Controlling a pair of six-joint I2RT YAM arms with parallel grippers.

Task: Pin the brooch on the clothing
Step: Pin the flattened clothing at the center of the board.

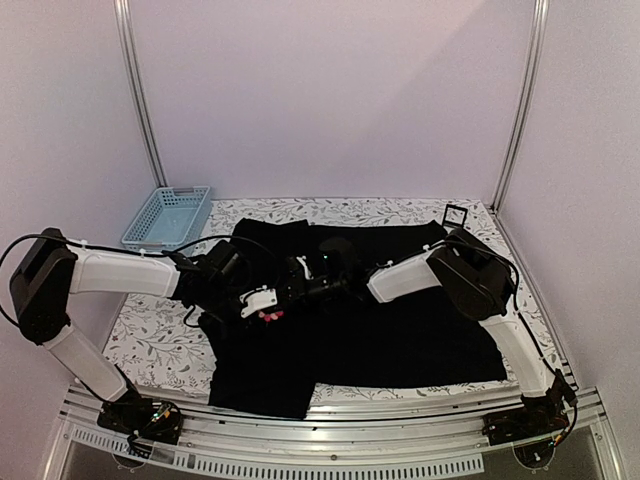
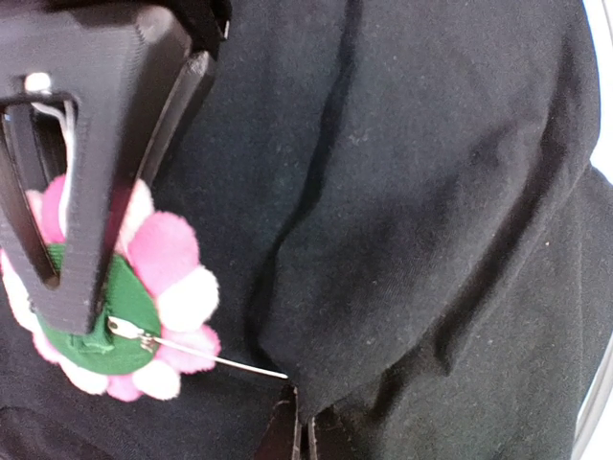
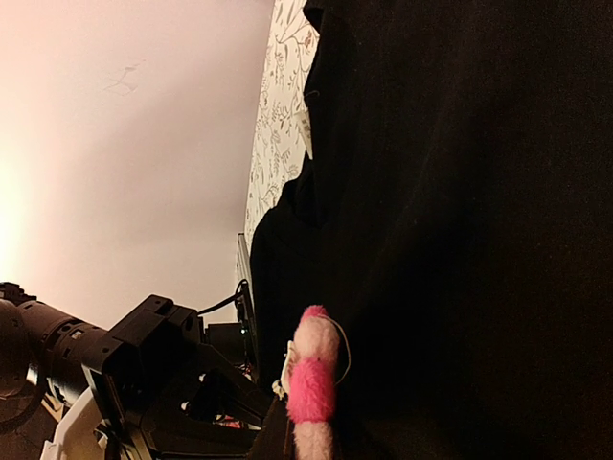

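Note:
The clothing [image 1: 400, 320], a black shirt, lies spread over the table, and both arms meet above its left part. In the left wrist view my left gripper [image 2: 305, 433] is shut on a raised fold of the clothing [image 2: 421, 220]. The brooch [image 2: 158, 278], with pink and white fluffy petals on a green back, is clamped between the right gripper's fingers [image 2: 96, 192]. Its bare needle points at the fold, and the tip touches the fold's edge. From the right wrist the brooch [image 3: 312, 381] shows edge-on in my right gripper [image 3: 297, 436]. From above, the brooch [image 1: 268, 316] is a pink spot.
A blue basket [image 1: 168, 217] stands at the table's back left. A small black stand [image 1: 455, 213] sits at the back right, beside the shirt. The patterned tabletop [image 1: 150, 335] shows around the shirt. Metal frame posts rise at both back corners.

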